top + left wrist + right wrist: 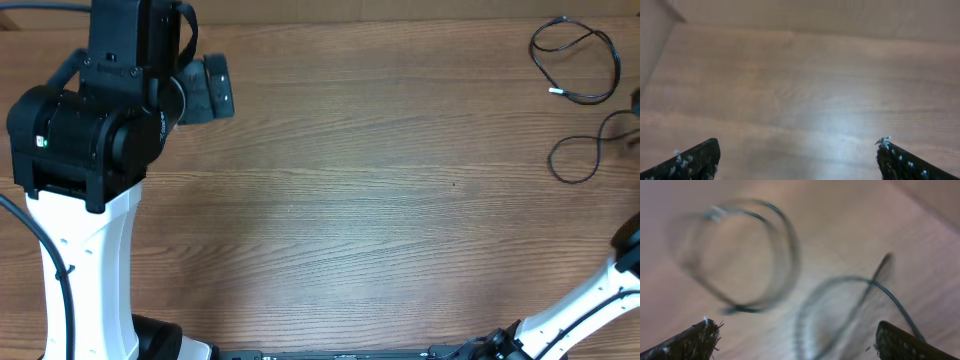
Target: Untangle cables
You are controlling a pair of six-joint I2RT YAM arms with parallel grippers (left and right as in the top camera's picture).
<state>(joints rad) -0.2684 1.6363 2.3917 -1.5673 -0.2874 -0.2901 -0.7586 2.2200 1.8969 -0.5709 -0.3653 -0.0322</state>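
Two thin black cables lie at the far right of the wooden table. One is a coil (575, 62) with a white-tipped end; the other is a loop (578, 156) just in front of it. Both show blurred in the right wrist view, the coil (740, 255) at left and the loop (850, 295) at right. My right gripper (797, 327) is open and empty, above the loop, and sits at the overhead frame's right edge (635, 103). My left gripper (210, 88) is at the far left, open and empty over bare wood (797, 145), far from the cables.
The wooden table (380, 200) fills the view. The left arm's black and white body (85, 150) stands at the left. The right arm's white link (590, 300) reaches in from the bottom right corner.
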